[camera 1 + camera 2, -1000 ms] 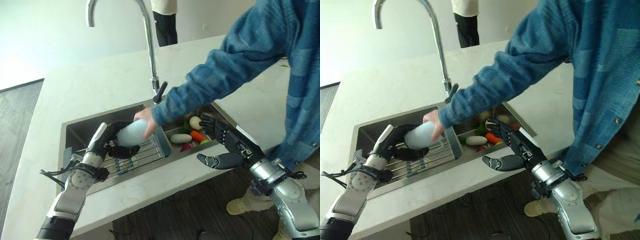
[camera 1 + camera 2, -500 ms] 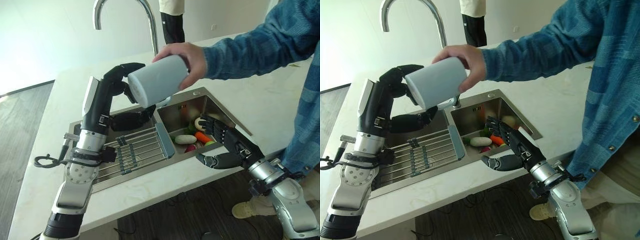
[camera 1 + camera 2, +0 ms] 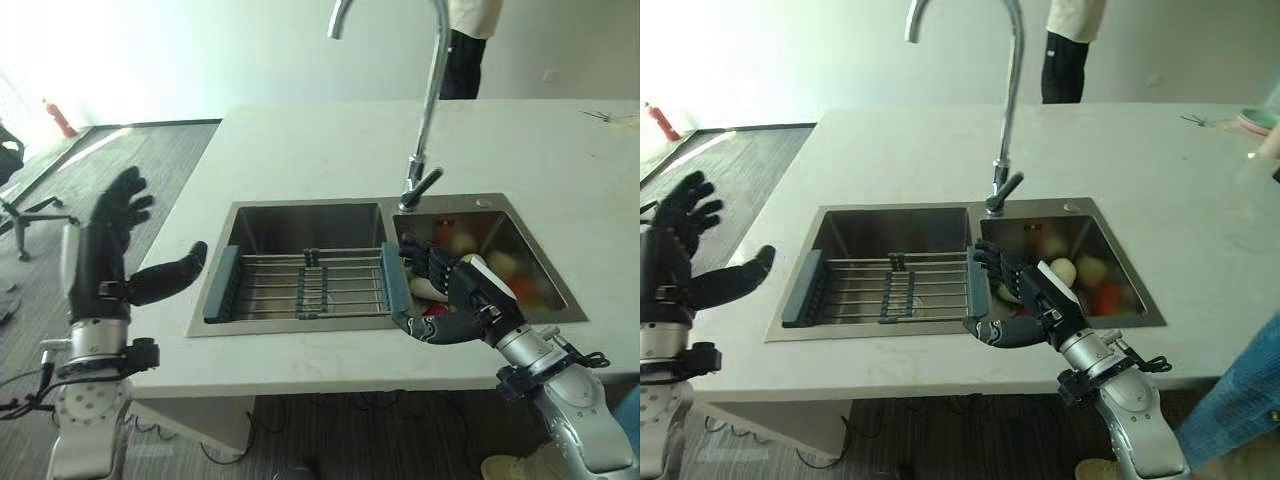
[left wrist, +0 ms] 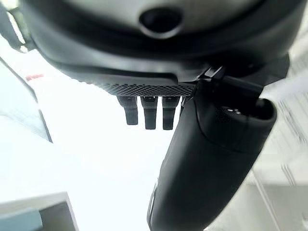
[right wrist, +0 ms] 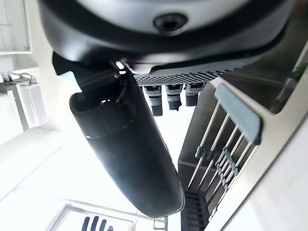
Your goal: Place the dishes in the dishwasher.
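My left hand (image 3: 100, 265) is raised beside the counter's left end, open, fingers spread and holding nothing; its wrist view shows the thumb (image 4: 211, 159) straight. My right hand (image 3: 455, 300) hovers open over the sink's front edge, at the right basin, also holding nothing. Close past its thumb (image 5: 125, 144), the right wrist view shows the grey-ended wire rack (image 5: 226, 144). That rack (image 3: 310, 285) spans the left basin of the steel sink (image 3: 300, 207) and carries no dish. A pale dish (image 3: 1252, 121) lies on the counter at the far right.
Several vegetables (image 3: 500, 265) lie in the right basin under my right hand. The tall curved tap (image 3: 430, 100) rises behind the sink's middle. One person (image 3: 470, 50) stands beyond the counter. A blue sleeve (image 3: 1240, 400) shows at the lower right.
The camera has shifted. The person's hand and the pale cup have left the view. My left hand has swung away to the left, off the counter, and has opened.
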{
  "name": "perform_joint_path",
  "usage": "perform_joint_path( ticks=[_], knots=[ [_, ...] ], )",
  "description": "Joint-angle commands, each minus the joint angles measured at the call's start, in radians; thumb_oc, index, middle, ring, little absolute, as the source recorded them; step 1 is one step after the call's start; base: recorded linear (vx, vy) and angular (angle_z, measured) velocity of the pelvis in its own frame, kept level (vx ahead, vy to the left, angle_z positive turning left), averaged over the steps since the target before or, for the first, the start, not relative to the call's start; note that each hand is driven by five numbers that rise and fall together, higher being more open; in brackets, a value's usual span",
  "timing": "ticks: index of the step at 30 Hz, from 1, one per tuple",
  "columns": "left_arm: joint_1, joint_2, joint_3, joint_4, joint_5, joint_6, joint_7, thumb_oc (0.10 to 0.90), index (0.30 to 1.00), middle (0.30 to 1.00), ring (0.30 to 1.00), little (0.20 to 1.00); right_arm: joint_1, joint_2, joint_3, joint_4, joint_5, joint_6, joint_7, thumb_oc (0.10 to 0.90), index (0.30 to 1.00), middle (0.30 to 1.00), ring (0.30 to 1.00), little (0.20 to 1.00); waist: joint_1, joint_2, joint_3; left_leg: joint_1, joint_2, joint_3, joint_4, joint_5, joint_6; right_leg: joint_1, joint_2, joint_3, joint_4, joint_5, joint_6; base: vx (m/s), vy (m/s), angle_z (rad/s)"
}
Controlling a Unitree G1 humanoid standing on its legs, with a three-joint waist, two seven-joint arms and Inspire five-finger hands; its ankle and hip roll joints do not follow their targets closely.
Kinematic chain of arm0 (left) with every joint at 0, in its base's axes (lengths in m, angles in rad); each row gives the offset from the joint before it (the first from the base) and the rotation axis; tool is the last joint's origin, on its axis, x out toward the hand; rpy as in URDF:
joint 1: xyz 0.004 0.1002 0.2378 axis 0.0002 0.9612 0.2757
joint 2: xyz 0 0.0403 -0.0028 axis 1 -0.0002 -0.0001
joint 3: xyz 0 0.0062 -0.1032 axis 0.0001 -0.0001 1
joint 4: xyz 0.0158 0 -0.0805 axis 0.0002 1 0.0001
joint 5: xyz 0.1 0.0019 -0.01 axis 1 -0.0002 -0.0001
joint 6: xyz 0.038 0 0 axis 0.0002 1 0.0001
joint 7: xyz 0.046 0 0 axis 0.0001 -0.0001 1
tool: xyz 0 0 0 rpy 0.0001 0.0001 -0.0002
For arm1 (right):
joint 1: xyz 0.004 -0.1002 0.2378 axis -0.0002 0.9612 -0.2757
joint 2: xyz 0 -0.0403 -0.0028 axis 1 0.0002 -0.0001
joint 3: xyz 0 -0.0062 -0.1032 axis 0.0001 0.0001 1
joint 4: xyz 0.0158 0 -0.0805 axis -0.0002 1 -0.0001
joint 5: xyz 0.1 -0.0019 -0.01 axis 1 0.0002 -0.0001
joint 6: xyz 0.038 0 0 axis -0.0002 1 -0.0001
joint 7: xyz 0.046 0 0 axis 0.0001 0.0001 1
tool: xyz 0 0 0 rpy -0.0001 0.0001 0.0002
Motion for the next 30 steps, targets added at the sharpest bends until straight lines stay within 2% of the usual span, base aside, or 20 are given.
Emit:
perform_joint_path(
  ticks=[1,4,6,7,10,11,14,16,17,18,19,22,25,30],
  knots=[
    [-0.098,0.077,0.038,-0.103,-0.03,-0.144,0.041,0.8,0.9,0.9,0.9,0.9,-0.082,0.017,-0.047,-0.135,0.024,-0.121,-0.022,0.8,0.9,0.9,0.9,0.9,-0.015,-0.017,-0.015,0.062,0.015,0.01,0.089,-0.227,-0.015,0.039,-0.02,-0.031,-0.03,-0.061,0.077,-0.02,-0.002,0.19],
    [-0.089,0.068,0.055,-0.116,-0.105,-0.19,0.015,0.8,0.9,0.9,0.9,0.9,-0.081,0.024,-0.037,-0.131,0.014,-0.133,-0.032,0.8,0.9,0.9,0.9,0.9,-0.002,-0.019,-0.015,0.057,0.016,0.004,0.089,-0.222,-0.019,0.042,-0.025,-0.042,-0.03,-0.063,0.079,-0.01,0.0,0.15],
    [-0.088,0.057,0.059,-0.122,-0.191,-0.164,-0.037,0.8,0.9,0.9,0.9,0.9,-0.081,0.026,-0.03,-0.128,0.006,-0.138,-0.037,0.8,0.9,0.9,0.9,0.9,0.003,-0.02,-0.014,0.054,0.018,0.003,0.089,-0.22,-0.021,0.043,-0.028,-0.049,-0.03,-0.062,0.08,-0.02,0.0,0.18],
    [-0.086,0.052,0.055,-0.13,-0.187,-0.164,-0.038,0.8,0.9,0.9,0.9,0.9,-0.086,0.022,-0.024,-0.128,0.005,-0.139,-0.047,0.8,0.9,0.9,0.9,0.9,0.008,-0.02,-0.012,0.053,0.016,-0.002,0.089,-0.219,-0.021,0.045,-0.029,-0.054,-0.03,-0.062,0.08,-0.02,-0.007,0.13],
    [-0.083,0.056,0.05,-0.124,-0.171,-0.102,-0.015,0.8,0.9,0.9,0.9,0.9,-0.087,0.021,-0.02,-0.131,0.011,-0.139,-0.057,0.8,0.9,0.9,0.9,0.9,0.009,-0.02,-0.01,0.054,0.016,-0.003,0.089,-0.218,-0.022,0.047,-0.028,-0.056,-0.03,-0.061,0.081,-0.01,-0.016,0.06],
    [-0.07,0.07,0.051,-0.106,-0.117,-0.046,-0.016,0.8,0.9,0.9,0.9,0.9,-0.086,0.023,-0.016,-0.128,0.009,-0.141,-0.065,0.8,0.9,0.9,0.9,0.9,0.01,-0.018,-0.009,0.054,0.017,-0.003,0.089,-0.216,-0.022,0.047,-0.027,-0.055,-0.03,-0.06,0.082,0.0,0.0,0.0],
    [-0.05,0.085,0.059,-0.107,-0.143,-0.053,-0.031,0.8,0.9,0.9,0.9,0.9,-0.08,0.015,-0.027,-0.132,0.013,-0.137,-0.067,0.8,0.9,0.9,0.9,0.9,0.009,-0.015,-0.01,0.053,0.017,-0.002,0.089,-0.214,-0.022,0.045,-0.025,-0.053,-0.03,-0.06,0.082,0.0,0.0,0.0],
    [-0.044,0.09,0.067,-0.124,-0.286,-0.073,-0.131,0.8,0.9,0.9,0.9,0.9,-0.067,0.01,-0.042,-0.125,0.016,-0.149,-0.072,0.8,0.9,0.9,0.9,0.9,0.003,-0.011,-0.009,0.051,0.021,0.002,0.089,-0.213,-0.022,0.04,-0.025,-0.048,-0.03,-0.058,0.083,0.01,-0.018,0.0],
    [-0.052,0.078,0.066,-0.136,-0.292,-0.105,-0.116,0.8,0.9,0.9,0.9,0.9,-0.058,0.01,-0.053,-0.127,0.024,-0.151,-0.07,0.8,0.9,0.9,0.9,0.9,-0.006,-0.011,-0.009,0.053,0.024,0.005,0.089,-0.215,-0.022,0.037,-0.022,-0.041,-0.03,-0.058,0.082,0.01,-0.039,-0.01],
    [-0.057,0.081,0.065,-0.134,-0.277,-0.123,-0.074,0.8,0.9,0.9,0.9,0.9,-0.055,0.011,-0.053,-0.13,0.023,-0.148,-0.073,0.8,0.9,0.9,0.9,0.9,-0.013,-0.01,-0.008,0.054,0.025,0.008,0.089,-0.216,-0.023,0.036,-0.021,-0.036,-0.03,-0.057,0.081,0.01,-0.032,-0.01],
    [-0.058,0.083,0.064,-0.133,-0.28,-0.129,-0.071,0.8,0.9,0.9,0.9,0.9,-0.054,0.01,-0.053,-0.131,0.022,-0.147,-0.074,0.8,0.9,0.9,0.9,0.9,-0.014,-0.01,-0.008,0.055,0.025,0.009,0.089,-0.216,-0.023,0.035,-0.021,-0.036,-0.03,-0.057,0.081,0.02,-0.022,-0.03],
    [-0.085,0.11,0.05,-0.143,-0.216,-0.213,-0.088,0.8,0.9,0.9,0.9,0.9,-0.049,0.002,-0.062,-0.141,0.033,-0.138,-0.078,0.8,0.9,0.9,0.9,0.9,-0.035,-0.007,-0.009,0.057,0.028,0.016,0.089,-0.22,-0.025,0.03,-0.017,-0.022,-0.03,-0.057,0.08,0.02,-0.025,-0.13],
    [-0.098,0.117,0.036,-0.139,-0.183,-0.186,-0.085,0.8,0.9,0.9,0.9,0.9,-0.048,0.002,-0.066,-0.134,0.036,-0.144,-0.074,0.8,0.9,0.9,0.9,0.9,-0.046,-0.005,-0.01,0.06,0.03,0.02,0.089,-0.221,-0.026,0.027,-0.014,-0.016,-0.03,-0.055,0.081,0.01,-0.023,-0.08],
    [-0.11,0.138,0.003,-0.129,-0.12,-0.131,-0.145,0.8,0.9,0.9,0.9,0.9,-0.047,-0.006,-0.071,-0.13,0.041,-0.135,-0.069,0.8,0.9,0.9,0.9,0.9,-0.065,0.0,-0.011,0.068,0.034,0.031,0.089,-0.226,-0.024,0.024,-0.008,-0.003,-0.03,-0.053,0.08,0.02,-0.013,-0.07]
  ],
)
